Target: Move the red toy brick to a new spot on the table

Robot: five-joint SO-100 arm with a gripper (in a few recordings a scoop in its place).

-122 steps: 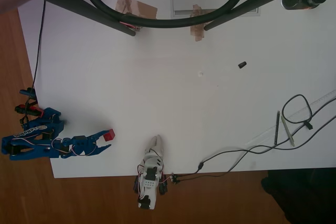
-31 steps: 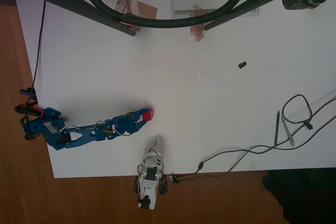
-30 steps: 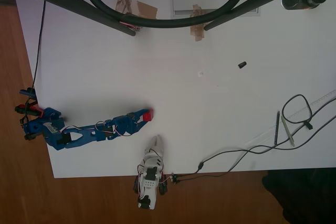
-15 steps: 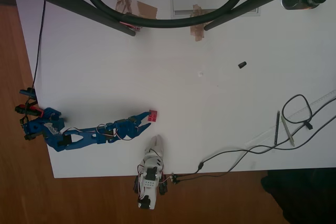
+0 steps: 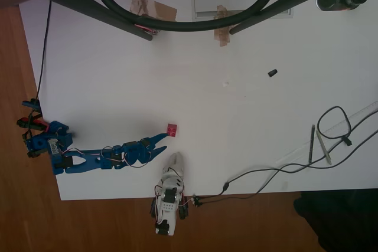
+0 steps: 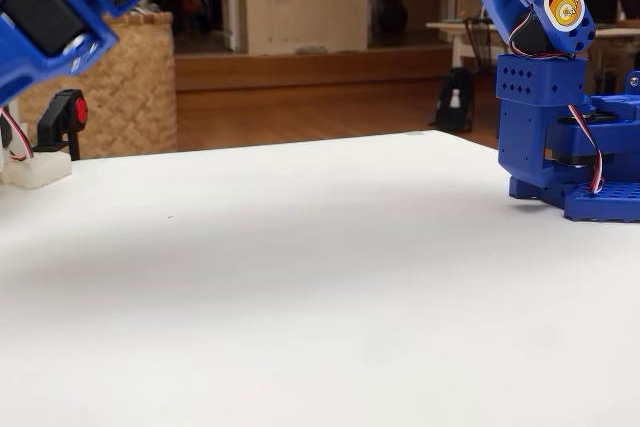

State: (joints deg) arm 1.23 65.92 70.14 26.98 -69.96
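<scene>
Red toy brick (image 5: pixel 172 129) now released; gripper (image 5: pixel 160 140) still close by

Overhead view: bright, even daylight. The table (image 5: pixel 177 75) reads near-white and mildly overexposed, surface texture washed out, more so toward 3 o'clock. Shadows soft and faint; the blue arm (image 5: pixel 100 157) throws a pale grey shadow toward 12 o'clock. The dark bars (image 5: pixel 88 7) and black ring (image 5: pixel 183 25) at 12 o'clock are blurred, too close to the lens. Overall sharpness modest; the red toy brick (image 5: pixel 172 129) shows as a small soft-edged patch. Wooden floor (image 5: pixel 23 87) at 9 o'clock looks saturated orange.

Fixed view: low angle, table (image 6: pixel 320 287) bright and featureless, broad diffuse shadow at 9 o'clock. Arm base (image 6: pixel 560 147) at 3 o'clock reasonably sharp; arm parts (image 6: pixel 60 7) at 10 o'clock blurred. Background room dimmer, soft focus.
</scene>
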